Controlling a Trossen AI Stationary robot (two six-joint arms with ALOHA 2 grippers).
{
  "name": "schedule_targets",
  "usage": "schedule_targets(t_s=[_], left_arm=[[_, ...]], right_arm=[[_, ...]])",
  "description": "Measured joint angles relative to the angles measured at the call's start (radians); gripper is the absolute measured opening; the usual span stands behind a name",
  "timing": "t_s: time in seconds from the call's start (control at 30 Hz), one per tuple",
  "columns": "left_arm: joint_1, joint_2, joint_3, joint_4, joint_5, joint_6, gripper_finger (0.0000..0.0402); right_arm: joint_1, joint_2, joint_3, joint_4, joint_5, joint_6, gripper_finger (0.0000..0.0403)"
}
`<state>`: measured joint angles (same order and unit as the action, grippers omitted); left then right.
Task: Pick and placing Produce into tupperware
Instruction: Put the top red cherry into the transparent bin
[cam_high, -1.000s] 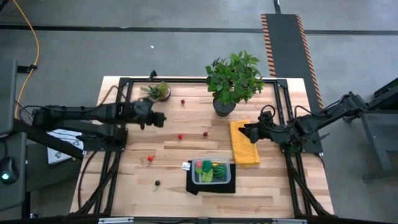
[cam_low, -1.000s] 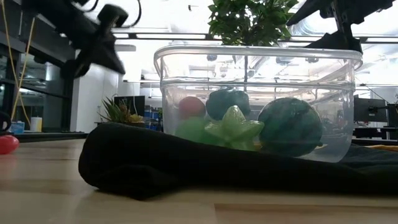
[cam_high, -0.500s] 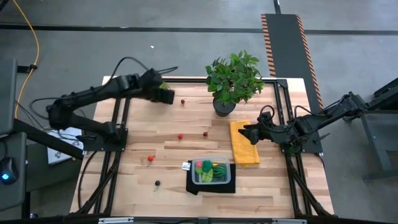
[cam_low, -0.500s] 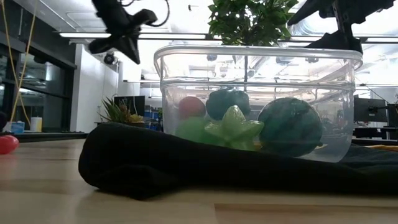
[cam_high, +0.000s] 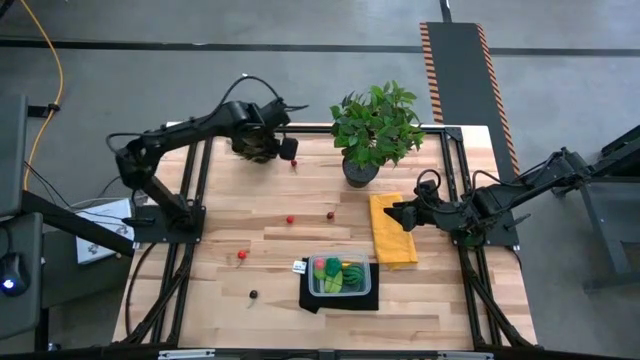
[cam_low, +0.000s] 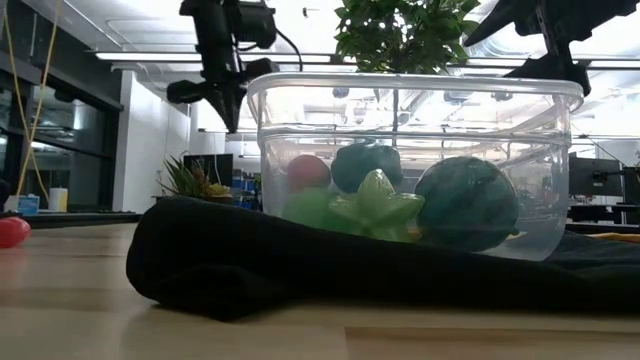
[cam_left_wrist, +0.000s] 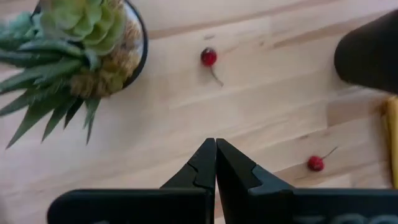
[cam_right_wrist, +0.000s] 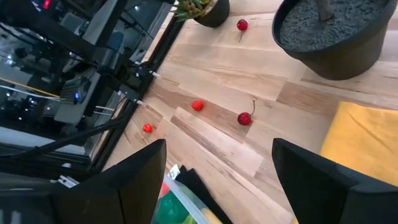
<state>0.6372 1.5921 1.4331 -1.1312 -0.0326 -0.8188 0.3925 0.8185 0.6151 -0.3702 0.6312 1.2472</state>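
Note:
The tupperware (cam_high: 338, 276) sits on a black mat (cam_high: 340, 298) near the front; in it lie green, dark and red produce (cam_low: 380, 200). Loose produce lies on the wood: a cherry (cam_left_wrist: 209, 58) beside the small spiky plant (cam_left_wrist: 81, 50), another cherry (cam_left_wrist: 316, 163), a red piece (cam_high: 290, 219), a red piece (cam_high: 242, 255) and a dark one (cam_high: 253, 294). My left gripper (cam_left_wrist: 216, 149) hangs shut and empty, pointing down, above the far table next to the spiky plant (cam_high: 258, 148). My right gripper (cam_right_wrist: 217, 180) stands open and empty over the yellow cloth (cam_high: 392, 232).
A large leafy potted plant (cam_high: 375, 128) stands at the far middle, between the two arms. A black frame (cam_high: 300, 129) runs around the table's edges. A small white tag (cam_high: 298, 266) lies left of the mat.
My left gripper has swung from the table's left side toward the far edge and then rightward, rising and tipping from a slanted reach to point steeply down. It has stayed shut. It now hangs beside the small spiky plant, near the far cherry.

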Motion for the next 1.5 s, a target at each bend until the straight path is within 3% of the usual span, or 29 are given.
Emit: schedule_targets(t_s=[0.37, 0.8, 1.5], left_arm=[[0.052, 0.069, 0.048, 0.101, 0.015, 0.003, 0.0004], [0.057, 0.181, 0.061, 0.15, 0.017, 0.0, 0.0094], [0.094, 0.299, 0.061, 0.188, 0.017, 0.083, 0.0082]], right_arm=[[0.0, 0.0, 0.0, -0.005, -0.049, -0.041, 0.0282], [0.0, 0.0, 0.0, -0.012, -0.057, -0.04, 0.0282], [0.0, 0.0, 0.0, -0.016, -0.075, -0.016, 0.0282]])
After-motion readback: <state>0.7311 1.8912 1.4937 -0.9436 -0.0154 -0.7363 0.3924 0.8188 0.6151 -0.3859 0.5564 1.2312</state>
